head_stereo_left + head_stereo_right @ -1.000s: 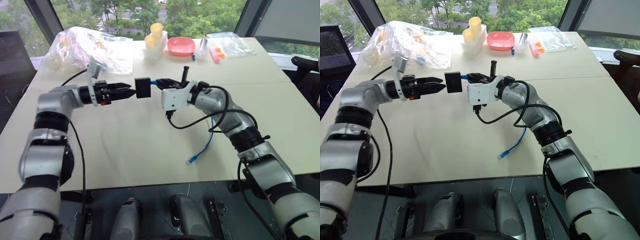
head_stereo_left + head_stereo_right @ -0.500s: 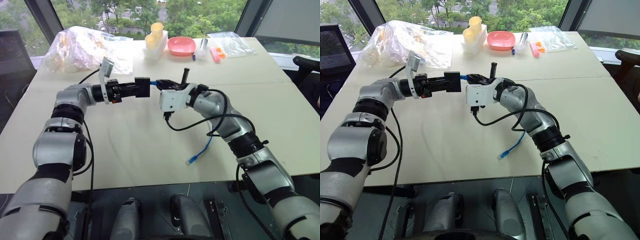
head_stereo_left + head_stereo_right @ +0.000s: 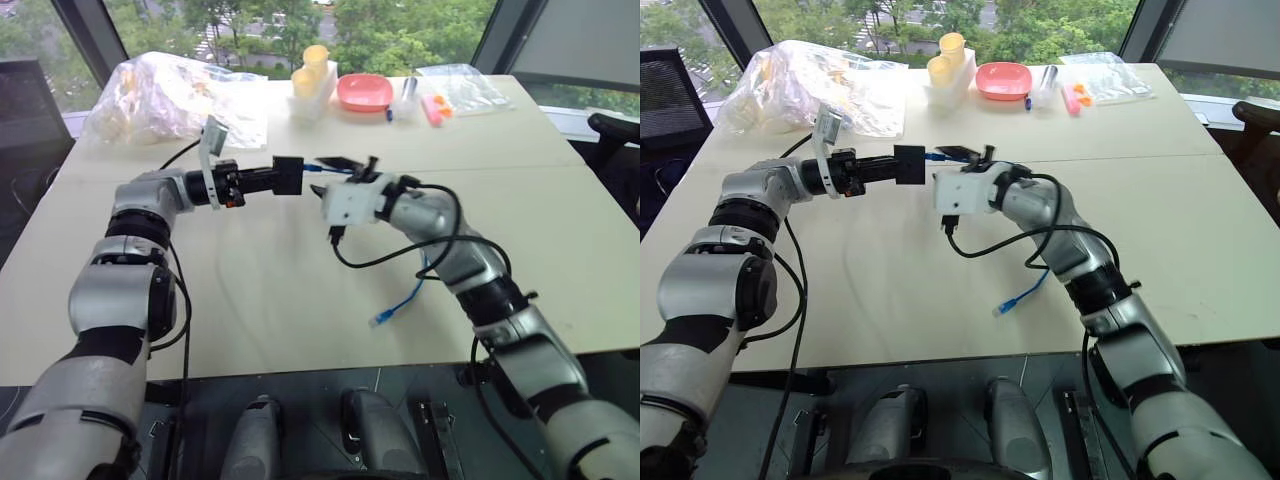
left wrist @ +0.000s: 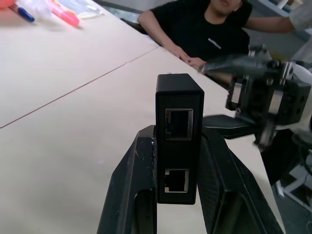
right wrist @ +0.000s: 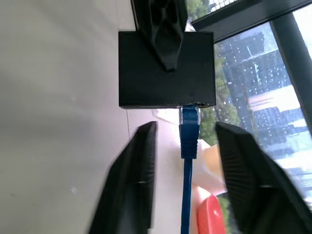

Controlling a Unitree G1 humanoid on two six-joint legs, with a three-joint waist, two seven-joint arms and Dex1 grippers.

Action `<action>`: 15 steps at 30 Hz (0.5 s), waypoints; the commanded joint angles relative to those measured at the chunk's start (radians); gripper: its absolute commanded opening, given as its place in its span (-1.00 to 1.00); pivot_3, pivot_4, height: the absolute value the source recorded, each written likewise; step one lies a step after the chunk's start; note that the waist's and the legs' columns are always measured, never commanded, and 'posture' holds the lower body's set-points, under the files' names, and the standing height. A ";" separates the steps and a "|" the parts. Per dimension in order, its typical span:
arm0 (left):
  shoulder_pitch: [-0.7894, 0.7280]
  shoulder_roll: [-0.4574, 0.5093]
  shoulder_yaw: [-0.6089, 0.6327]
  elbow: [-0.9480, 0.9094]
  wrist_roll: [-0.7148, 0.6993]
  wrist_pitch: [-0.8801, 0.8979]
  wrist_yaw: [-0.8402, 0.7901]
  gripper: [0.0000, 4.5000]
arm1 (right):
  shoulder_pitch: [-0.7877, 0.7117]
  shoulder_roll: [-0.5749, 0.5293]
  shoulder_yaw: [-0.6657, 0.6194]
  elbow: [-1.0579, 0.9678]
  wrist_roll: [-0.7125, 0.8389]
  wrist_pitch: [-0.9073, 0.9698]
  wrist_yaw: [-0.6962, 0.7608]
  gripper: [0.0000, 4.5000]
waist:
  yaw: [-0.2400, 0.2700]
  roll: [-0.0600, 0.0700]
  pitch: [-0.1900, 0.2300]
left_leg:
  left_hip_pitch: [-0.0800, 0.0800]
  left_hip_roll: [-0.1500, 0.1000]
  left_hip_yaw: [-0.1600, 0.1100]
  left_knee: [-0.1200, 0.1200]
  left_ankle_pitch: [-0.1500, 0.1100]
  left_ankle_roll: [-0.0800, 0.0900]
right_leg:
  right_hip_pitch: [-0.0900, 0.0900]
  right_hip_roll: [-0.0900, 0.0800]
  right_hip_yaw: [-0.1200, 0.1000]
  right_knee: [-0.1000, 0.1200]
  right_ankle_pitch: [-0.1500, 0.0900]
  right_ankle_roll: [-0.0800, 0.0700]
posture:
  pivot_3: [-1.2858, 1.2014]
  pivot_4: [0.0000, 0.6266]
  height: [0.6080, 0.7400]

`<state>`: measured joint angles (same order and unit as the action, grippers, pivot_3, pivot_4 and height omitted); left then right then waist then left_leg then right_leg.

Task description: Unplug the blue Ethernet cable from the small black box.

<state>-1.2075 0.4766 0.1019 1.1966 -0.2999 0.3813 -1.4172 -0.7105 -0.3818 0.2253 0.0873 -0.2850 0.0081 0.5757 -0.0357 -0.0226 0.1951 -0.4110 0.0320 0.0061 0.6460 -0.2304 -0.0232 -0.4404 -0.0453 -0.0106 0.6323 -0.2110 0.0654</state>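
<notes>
The small black box [image 3: 287,174] is held above the table [image 3: 250,290], with my left gripper [image 3: 275,177] shut on its sides. In the left wrist view the box [image 4: 179,112] stands between the fingers [image 4: 139,185] and shows two empty ports. The blue Ethernet cable [image 5: 189,131] is plugged into the box's far side. My right gripper [image 3: 328,172] is open, one finger on either side of the plug without touching it. The cable hangs down behind my right arm, and its free clear plug [image 3: 380,322] lies on the table.
At the table's far edge lie crumpled plastic bags [image 3: 170,90], yellow cups in a white holder [image 3: 310,75], a pink bowl [image 3: 362,92], markers and a clear bag [image 3: 460,85]. A person in a black shirt [image 4: 214,29] sits beside the table.
My left gripper has closed on the black box, which it was only pointing at before. My right gripper has let go of the cable plug, opened and rolled.
</notes>
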 commanded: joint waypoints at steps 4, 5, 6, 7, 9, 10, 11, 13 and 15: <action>0.002 0.017 0.062 -0.047 -0.037 0.073 -0.046 -0.77 | 0.182 0.200 -0.262 -0.332 0.641 0.597 0.100 0.64 | 0.002 0.000 0.000 | 0.001 0.000 0.000 0.000 0.000 0.000 | 0.001 0.000 0.000 0.001 0.000 0.000 | 0.03 -0.52 1.00; 0.003 0.017 0.064 -0.056 -0.041 0.091 -0.061 -0.77 | 0.190 0.234 -0.287 -0.353 0.708 0.659 0.081 0.64 | -0.001 0.000 0.000 | 0.001 0.000 0.000 0.000 0.000 0.000 | 0.000 0.000 0.000 0.001 0.000 0.000 | 0.03 -0.52 1.00; 0.005 0.017 0.069 -0.068 -0.050 0.115 -0.077 -0.77 | 0.196 0.282 -0.319 -0.366 0.782 0.709 0.049 0.64 | -0.004 0.000 0.000 | 0.001 0.001 -0.001 0.000 0.000 0.000 | 0.001 0.000 0.000 0.001 0.001 -0.001 | 0.03 -0.52 1.00; 0.007 0.018 0.072 -0.080 -0.058 0.138 -0.090 -0.77 | 0.197 0.324 -0.347 -0.371 0.838 0.751 0.011 0.64 | -0.004 0.000 0.000 | 0.001 0.001 -0.001 0.000 0.000 0.000 | 0.000 0.000 0.000 0.001 0.001 -0.001 | 0.03 -0.52 1.00; 0.013 0.022 0.077 -0.109 -0.078 0.189 -0.120 -0.77 | 0.199 0.387 -0.377 -0.373 0.912 0.795 -0.048 0.64 | -0.004 0.000 0.000 | 0.001 0.001 -0.001 0.000 0.000 0.000 | 0.000 0.000 0.000 0.002 0.001 -0.001 | 0.03 -0.52 1.00; 0.018 0.024 0.079 -0.126 -0.087 0.214 -0.133 -0.77 | 0.200 0.409 -0.383 -0.372 0.932 0.800 -0.071 0.64 | -0.004 0.000 0.000 | 0.002 0.001 -0.001 0.000 0.000 0.000 | 0.000 0.000 0.000 0.002 0.001 -0.001 | 0.03 -0.52 1.00; 0.029 0.026 0.077 -0.152 -0.097 0.241 -0.148 -0.77 | 0.198 0.435 -0.391 -0.366 0.952 0.800 -0.098 0.64 | -0.003 0.000 0.000 | 0.002 0.001 -0.001 0.001 0.000 0.000 | 0.001 0.000 0.000 0.002 0.001 -0.001 | 0.03 -0.52 1.00; 0.057 0.032 0.072 -0.210 -0.116 0.290 -0.170 -0.77 | 0.192 0.473 -0.398 -0.352 0.981 0.790 -0.135 0.64 | -0.004 0.000 0.000 | 0.001 0.001 -0.001 0.000 0.000 0.000 | 0.000 0.000 0.000 0.002 0.001 -0.001 | 0.03 -0.52 1.00; 0.087 0.037 0.067 -0.267 -0.132 0.327 -0.177 -0.77 | 0.187 0.482 -0.388 -0.343 0.987 0.779 -0.153 0.64 | -0.004 0.000 0.000 | 0.001 0.001 -0.001 0.000 0.000 0.000 | 0.000 0.000 0.000 0.002 0.001 -0.001 | 0.03 -0.52 1.00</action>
<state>-1.1178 0.4987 0.1538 0.9857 -0.4023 0.6808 -1.5739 -0.4988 0.0926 -0.1626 -0.2380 0.6734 0.8031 0.4366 -0.0401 -0.0223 0.1951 -0.4096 0.0327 0.0050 0.6459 -0.2305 -0.0231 -0.4401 -0.0453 -0.0108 0.6338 -0.2100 0.0641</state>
